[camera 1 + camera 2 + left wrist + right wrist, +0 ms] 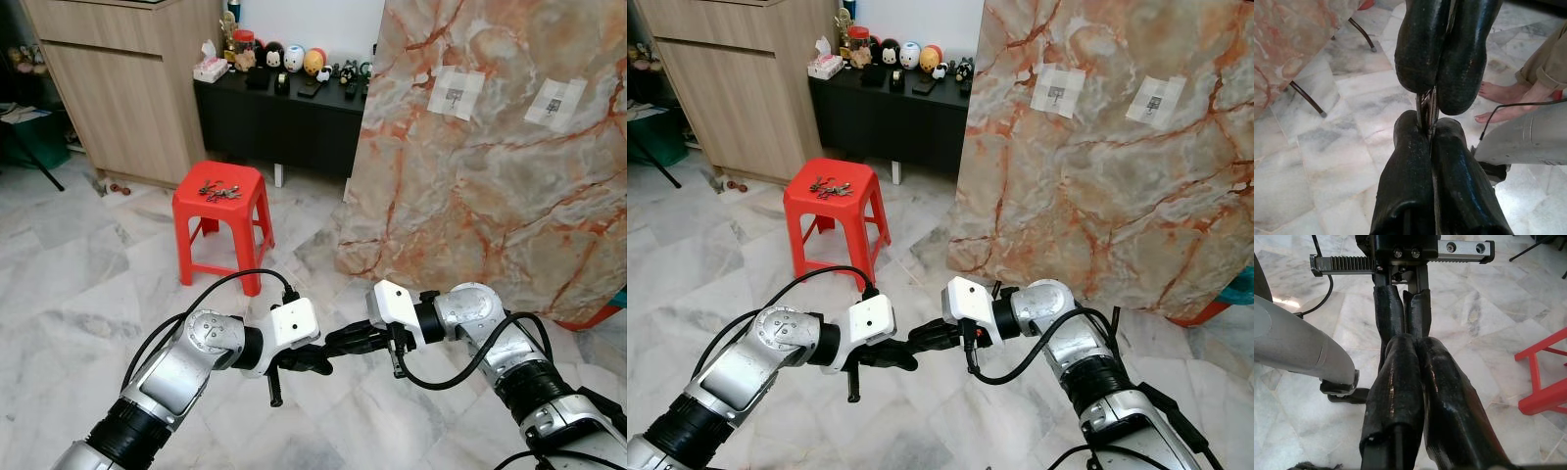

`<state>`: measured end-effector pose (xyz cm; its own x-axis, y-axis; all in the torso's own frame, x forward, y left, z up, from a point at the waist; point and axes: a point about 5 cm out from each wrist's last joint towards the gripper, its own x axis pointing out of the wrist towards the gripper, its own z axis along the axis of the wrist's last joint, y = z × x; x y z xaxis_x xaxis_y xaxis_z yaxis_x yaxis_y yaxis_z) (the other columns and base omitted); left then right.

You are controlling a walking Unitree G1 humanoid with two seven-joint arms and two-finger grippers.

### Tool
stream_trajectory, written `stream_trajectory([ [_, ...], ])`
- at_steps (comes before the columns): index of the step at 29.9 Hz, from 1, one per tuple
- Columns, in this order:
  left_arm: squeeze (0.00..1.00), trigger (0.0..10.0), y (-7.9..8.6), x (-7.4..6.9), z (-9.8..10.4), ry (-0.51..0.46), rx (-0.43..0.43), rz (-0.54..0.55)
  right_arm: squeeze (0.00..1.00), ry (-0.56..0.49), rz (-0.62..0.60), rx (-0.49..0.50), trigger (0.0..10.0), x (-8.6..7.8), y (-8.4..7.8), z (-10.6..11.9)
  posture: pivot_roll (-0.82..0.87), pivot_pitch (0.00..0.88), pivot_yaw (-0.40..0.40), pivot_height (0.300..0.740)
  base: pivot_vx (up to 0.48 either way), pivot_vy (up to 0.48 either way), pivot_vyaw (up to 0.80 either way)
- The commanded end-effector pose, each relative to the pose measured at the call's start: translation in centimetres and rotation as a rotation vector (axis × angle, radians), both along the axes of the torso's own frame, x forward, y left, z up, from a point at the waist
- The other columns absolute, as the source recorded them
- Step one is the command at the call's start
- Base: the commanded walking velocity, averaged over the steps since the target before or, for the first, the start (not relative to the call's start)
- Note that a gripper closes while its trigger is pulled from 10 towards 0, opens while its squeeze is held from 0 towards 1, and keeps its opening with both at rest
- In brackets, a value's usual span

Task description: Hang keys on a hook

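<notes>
Keys (217,190): a small bunch of thin grey metal is lying on top of the red stool (191,206), at about 11 o'clock from the pincers and well apart from them.
Stool: moulded glossy red plastic, square flat seat, four splayed legs, standing on the pale veined marble floor (88,294).
Left pincer (328,364): its black rubbery fingers are pressing together, gripping a thin metal key.
Right pincer (338,343): likewise closed on the same key, its tips meeting the left one's at chest height.
Step in hand: judged as passing the key from one pincer to the other; gripping it firmly with the receiving one first, then parting the other should be working best.
Hook: two pale taped patches (457,94) are sitting on the orange-veined marble panel (490,176) at 1 o'clock; whether they carry hooks I cannot tell.
</notes>
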<state>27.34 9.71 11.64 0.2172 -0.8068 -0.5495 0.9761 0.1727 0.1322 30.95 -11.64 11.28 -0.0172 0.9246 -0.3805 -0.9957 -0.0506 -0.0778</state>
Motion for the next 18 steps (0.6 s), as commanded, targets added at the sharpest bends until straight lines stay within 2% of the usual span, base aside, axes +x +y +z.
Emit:
stream_trajectory([
  [1, 0.0, 10.0, -1.2, -0.4, 0.9, -0.049, -0.039, -0.083, 0.0, -0.024, -0.045, 0.003, 0.0, 0.7, -0.6, 0.7, 0.09, 0.0, -0.1, 0.74, 0.0, 0.0, 0.0],
  [3, 0.0, 10.0, -1.2, -0.4, 0.9, -0.058, -0.04, -0.089, 0.0, -0.025, -0.046, 0.002, 0.0, 0.7, -0.7, 0.7, 0.09, 0.0, -0.1, 0.74, 0.0, 0.0, 0.0],
  [4, 0.55, 10.0, -1.2, -0.4, 0.9, -0.053, -0.046, -0.09, 0.0, -0.025, -0.046, 0.002, 0.0, 0.7, -0.7, 0.7, 0.09, 0.0, -0.1, 0.74, 0.0, 0.0, 0.0],
  [5, 0.55, 10.0, -1.2, -0.5, 0.9, -0.048, -0.05, -0.089, 0.0, -0.026, -0.046, 0.002, 0.0, 0.7, -0.7, 0.7, 0.09, 0.0, -0.1, 0.74, 0.0, 0.0, 0.0],
  [6, 1.0, 10.0, -1.2, -0.5, 0.9, -0.044, -0.052, -0.089, 0.0, -0.025, -0.047, 0.002, 0.0, 0.7, -0.7, 0.7, 0.09, 0.0, -0.099, 0.74, 0.0, 0.0, 0.0],
  [11, 1.0, 10.0, -1.1, -0.4, 0.9, -0.044, -0.046, -0.081, 0.0, -0.023, -0.045, 0.001, 0.0, 0.8, -0.7, 0.8, 0.09, 0.0, -0.101, 0.74, 0.0, 0.0, 0.0],
  [12, 0.0, 10.0, -0.8, -0.5, 0.8, -0.039, -0.03, -0.086, 0.0, -0.023, -0.044, 0.0, 0.0, 0.8, -0.7, 0.8, 0.09, 0.0, -0.101, 0.74, 0.0, 0.0, 0.0],
  [18, 0.0, 10.0, 0.1, -0.9, 0.4, -0.007, 0.029, -0.114, 0.0, -0.022, -0.044, -0.003, 0.0, 0.8, -0.7, 0.7, 0.09, 0.0, -0.102, 0.74, 0.0, 0.0, 0.0],
])
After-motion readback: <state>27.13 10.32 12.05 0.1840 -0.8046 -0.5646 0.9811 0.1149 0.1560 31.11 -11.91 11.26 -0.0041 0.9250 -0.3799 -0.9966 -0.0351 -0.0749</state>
